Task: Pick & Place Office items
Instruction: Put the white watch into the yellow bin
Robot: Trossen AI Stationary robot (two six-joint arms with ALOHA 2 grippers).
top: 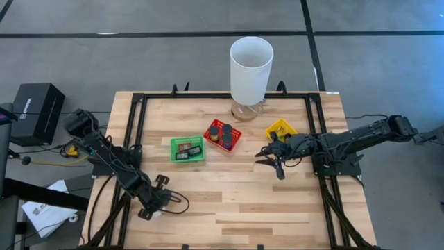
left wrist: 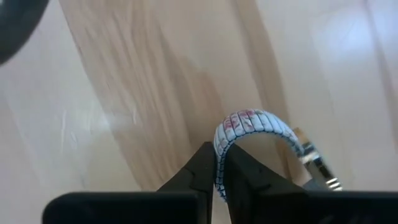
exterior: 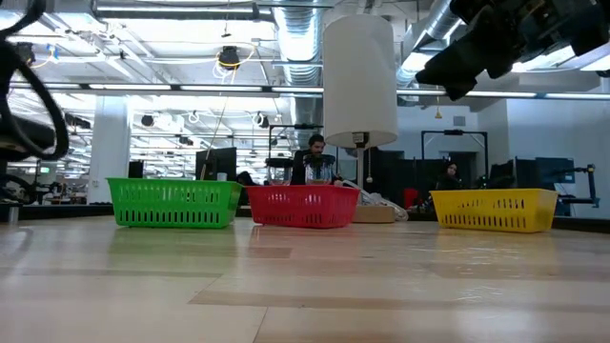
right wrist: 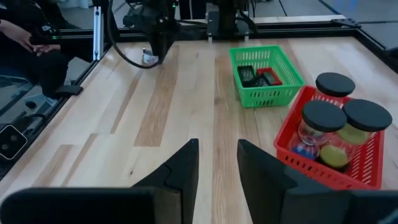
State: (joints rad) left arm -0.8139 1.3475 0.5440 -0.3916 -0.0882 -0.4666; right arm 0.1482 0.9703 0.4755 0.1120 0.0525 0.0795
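The left gripper [top: 154, 205] sits low at the near-left part of the table [top: 236, 201], its fingers pressed together on the edge of a pale ring [left wrist: 249, 127]: in the left wrist view the band rises straight out of the pinch and arches away over the wood just ahead of the fingertips. The hold looks thin, since only one narrow stretch of the loop is caught, so my worry is that the ring swivels or slides out once the arm lifts or swings, above all if it moves fast; a loop hanging from one point could also catch on a basket wall on the way in. The ring itself is whitish, ribbed with fine dark cross lines and faint reddish marks, and a small silvery clip [left wrist: 314, 165] lies at its far end, whether joined to it or only touching I cannot tell. Farther out from this gripper, toward the middle of the table, stand the green basket [top: 188, 148] holding small red and black pieces, then the red basket [top: 223, 135] with dark-lidded jars, then the yellow basket [top: 280, 129]. The right gripper [top: 272, 161] hovers above the table beside the yellow one, fingers spread and empty.
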